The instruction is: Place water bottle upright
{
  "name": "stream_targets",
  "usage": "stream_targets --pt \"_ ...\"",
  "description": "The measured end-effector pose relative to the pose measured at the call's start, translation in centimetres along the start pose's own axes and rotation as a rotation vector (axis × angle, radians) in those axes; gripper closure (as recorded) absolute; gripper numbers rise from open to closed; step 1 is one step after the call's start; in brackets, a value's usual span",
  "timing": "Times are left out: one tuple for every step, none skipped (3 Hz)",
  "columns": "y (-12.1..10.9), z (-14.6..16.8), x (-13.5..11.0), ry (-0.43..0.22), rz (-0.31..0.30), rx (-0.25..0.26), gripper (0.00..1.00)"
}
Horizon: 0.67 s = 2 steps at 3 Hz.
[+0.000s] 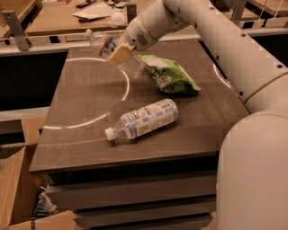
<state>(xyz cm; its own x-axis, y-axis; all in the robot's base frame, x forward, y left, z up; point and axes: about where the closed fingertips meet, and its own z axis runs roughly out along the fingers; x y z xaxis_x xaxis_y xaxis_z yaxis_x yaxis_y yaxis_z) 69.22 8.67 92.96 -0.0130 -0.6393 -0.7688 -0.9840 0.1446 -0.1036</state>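
Nearest the camera, the robot's white body [252, 179] filled the lower right, and a cardboard box [13, 188] stood by the table's near-left corner. On the front half of the table [81, 148], the fatter bottle with the large printed label [146, 117] lay on its side, its white cap pointing to the near left. It was well apart from the work going on behind it. Farther back and to the right lay a green snack bag [171, 74].

Beyond these, over the far-left part of the tabletop, the gripper [120, 54] was pinching the water bottle [100, 41] across the middle of its body. One tan finger pad was pressed flat against the clear plastic on the near side.

The bottle hung tilted, neither flat nor upright. Its long axis ran from the white cap, high and to the far left, down to the base, low and to the right, close to the bag's edge. The base seemed to be just clear of the surface, though the transparent plastic made contact hard to rule out.

The coming move likely depended on that slant. The wrist would have to roll the cap up over the base, so that the bottom faced squarely down onto bare table left of the bag before any release.

Behind the table, a second surface held scattered papers [96, 11].
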Motion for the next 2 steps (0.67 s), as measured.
stream_targets --pt "0.7 -0.1 -0.4 -0.188 0.028 -0.049 1.00" --pt "2.2 0.1 -0.9 -0.329 0.037 -0.097 1.00"
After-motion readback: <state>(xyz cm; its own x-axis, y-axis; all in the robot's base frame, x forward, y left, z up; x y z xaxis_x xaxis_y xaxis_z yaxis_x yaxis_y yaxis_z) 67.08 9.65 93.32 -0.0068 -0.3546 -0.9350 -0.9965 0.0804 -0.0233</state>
